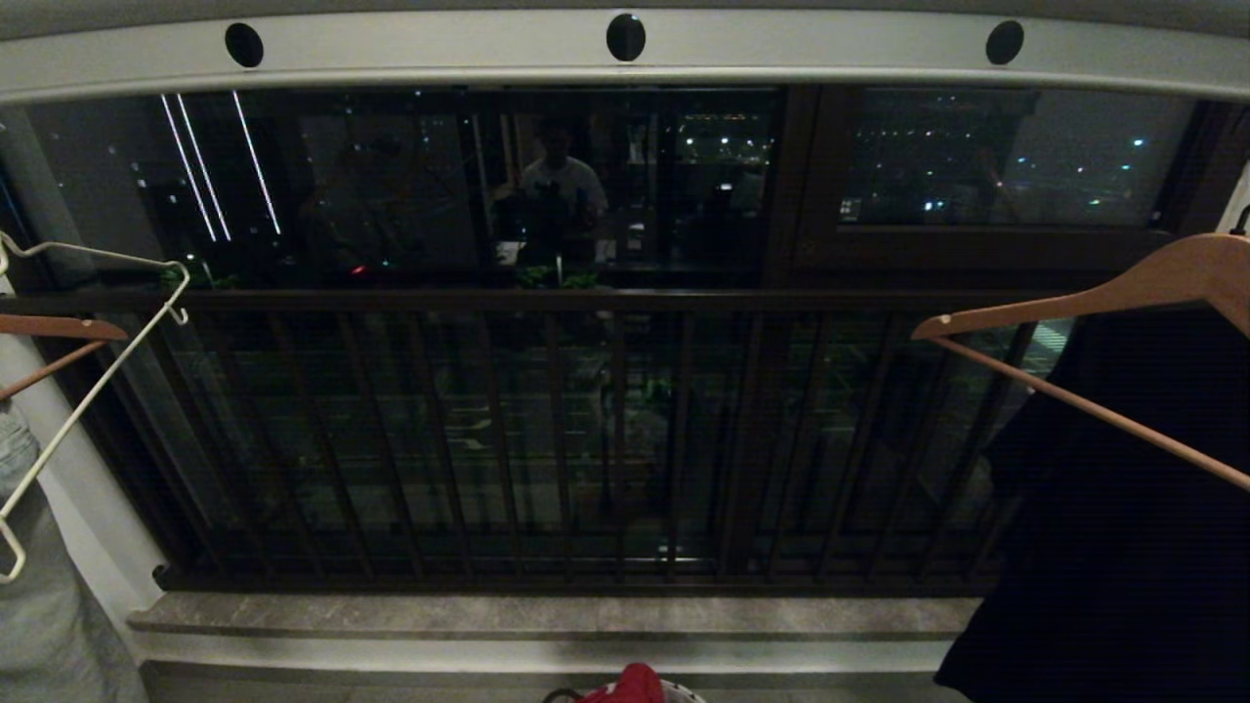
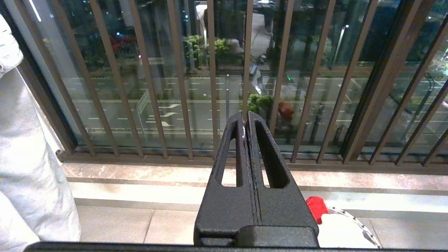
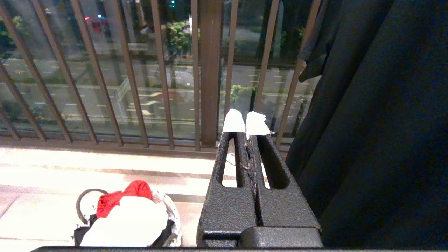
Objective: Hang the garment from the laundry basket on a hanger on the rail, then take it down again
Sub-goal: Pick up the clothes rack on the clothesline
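Note:
The rail (image 1: 801, 54), a pale bar with round black holes, runs across the top of the head view. The white wire hanger (image 1: 93, 386) hangs at the far left. Down on the floor stands the laundry basket (image 3: 173, 213), and the white garment (image 3: 129, 220) is heaped in it beside a red cloth (image 3: 122, 196). The left wrist view shows the same garment (image 2: 343, 232) and basket rim (image 2: 365, 229). My left gripper (image 2: 246, 116) is shut and empty, pointing at the balcony bars. My right gripper (image 3: 246, 123), with white tape on its tips, is also shut and empty. Neither arm shows in the head view.
A black garment (image 1: 1123, 527) on a brown wooden hanger (image 1: 1094, 293) hangs at the right, close beside my right gripper. Another wooden hanger (image 1: 59, 332) and pale grey cloth (image 1: 39, 605) hang at the left. The dark balcony railing (image 1: 586, 439) and a stone sill (image 1: 547, 615) lie ahead.

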Controlling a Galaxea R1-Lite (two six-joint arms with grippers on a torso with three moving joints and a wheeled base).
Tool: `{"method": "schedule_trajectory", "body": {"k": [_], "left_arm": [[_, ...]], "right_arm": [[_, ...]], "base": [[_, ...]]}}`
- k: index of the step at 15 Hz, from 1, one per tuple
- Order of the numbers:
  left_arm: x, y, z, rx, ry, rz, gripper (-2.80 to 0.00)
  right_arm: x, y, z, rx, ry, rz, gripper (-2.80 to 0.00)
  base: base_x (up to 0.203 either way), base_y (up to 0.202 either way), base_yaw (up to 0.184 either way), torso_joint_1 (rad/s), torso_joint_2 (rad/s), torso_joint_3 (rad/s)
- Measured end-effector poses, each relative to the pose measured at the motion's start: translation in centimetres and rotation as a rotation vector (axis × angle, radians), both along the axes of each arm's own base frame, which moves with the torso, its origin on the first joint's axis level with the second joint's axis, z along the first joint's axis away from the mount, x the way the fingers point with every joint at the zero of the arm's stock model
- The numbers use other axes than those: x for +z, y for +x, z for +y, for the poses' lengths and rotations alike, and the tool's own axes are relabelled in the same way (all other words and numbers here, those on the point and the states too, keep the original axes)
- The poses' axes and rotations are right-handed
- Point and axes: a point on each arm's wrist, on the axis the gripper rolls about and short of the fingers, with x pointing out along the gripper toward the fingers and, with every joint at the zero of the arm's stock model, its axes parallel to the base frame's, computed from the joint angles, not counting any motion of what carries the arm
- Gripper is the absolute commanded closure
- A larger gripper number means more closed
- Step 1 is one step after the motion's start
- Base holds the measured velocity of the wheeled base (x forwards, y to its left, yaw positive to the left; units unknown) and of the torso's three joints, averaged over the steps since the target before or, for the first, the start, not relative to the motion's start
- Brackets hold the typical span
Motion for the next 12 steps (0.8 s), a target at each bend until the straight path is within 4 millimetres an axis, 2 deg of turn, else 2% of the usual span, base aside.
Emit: {"method": "schedule_trajectory", "body": {"k": [12], "left_arm": [[0.08,-0.06,0.01,0.004,0.018,0.011,0.00]], "right_arm": [[0.00,0.00,0.00,0.001,0.000,0.000,0.00]], "base": [[0.000,0.000,0.000,0.000,0.00,0.000]]}}
